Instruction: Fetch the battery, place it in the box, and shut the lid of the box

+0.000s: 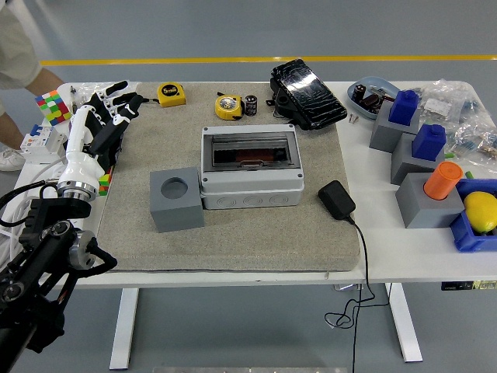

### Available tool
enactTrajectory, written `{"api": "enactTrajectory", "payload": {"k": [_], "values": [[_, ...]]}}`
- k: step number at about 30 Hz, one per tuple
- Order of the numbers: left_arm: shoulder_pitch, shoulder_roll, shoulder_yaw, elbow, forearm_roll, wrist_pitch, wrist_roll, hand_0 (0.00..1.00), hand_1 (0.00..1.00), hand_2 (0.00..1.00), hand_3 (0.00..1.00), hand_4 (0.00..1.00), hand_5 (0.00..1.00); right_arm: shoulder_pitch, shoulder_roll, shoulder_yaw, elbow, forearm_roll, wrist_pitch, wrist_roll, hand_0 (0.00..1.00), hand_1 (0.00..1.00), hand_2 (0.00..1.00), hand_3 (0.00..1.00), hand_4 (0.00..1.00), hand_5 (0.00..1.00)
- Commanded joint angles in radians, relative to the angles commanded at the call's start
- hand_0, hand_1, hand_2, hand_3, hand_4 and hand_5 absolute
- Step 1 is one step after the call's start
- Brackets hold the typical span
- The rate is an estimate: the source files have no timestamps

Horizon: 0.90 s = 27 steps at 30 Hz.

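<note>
I see my left hand [105, 116] up left of the box [251, 168], fingers spread loose, gripping nothing. The box's lid sits shut, something reddish behind its window. A battery [251, 105] stands just beyond the box, beside a yellow tape measure [227, 106].

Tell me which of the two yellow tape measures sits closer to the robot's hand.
The left tape measure, at the mat's far left corner, just right of the left hand. The other tape measure lies farther right, beside the small black battery.
</note>
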Motion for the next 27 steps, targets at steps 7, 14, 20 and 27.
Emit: {"api": "enactTrajectory", "payload": {"k": [7, 14, 20, 27], "values": [[-0.003, -0.005, -0.036, -0.004, 0.003, -0.004, 0.009, 0.589, 0.657, 0.654, 0.702, 0.998, 0.383, 0.004, -0.001, 0.011, -0.001, -0.003, 0.0, -0.001, 0.563, 0.591, 0.565, 0.54, 0.915, 0.476], [-0.006, -0.009, -0.051, -0.005, 0.014, -0.01, 0.02, 0.584, 0.655, 0.655, 0.685, 0.998, 0.358, 0.008, -0.001, 0.006, -0.002, -0.002, 0.001, -0.003, 0.566, 0.591, 0.564, 0.54, 0.914, 0.476], [-0.027, -0.002, -0.064, 0.0, 0.01, -0.01, 0.021, 0.586, 0.65, 0.656, 0.678, 0.994, 0.355, 0.039, -0.005, -0.021, 0.001, 0.001, 0.003, -0.006, 0.565, 0.591, 0.566, 0.54, 0.914, 0.476], [-0.016, 0.004, -0.05, -0.002, 0.016, -0.013, 0.03, 0.579, 0.645, 0.656, 0.672, 0.987, 0.357, 0.022, -0.014, -0.037, 0.0, 0.007, 0.005, -0.011, 0.57, 0.594, 0.566, 0.541, 0.914, 0.477]]}}
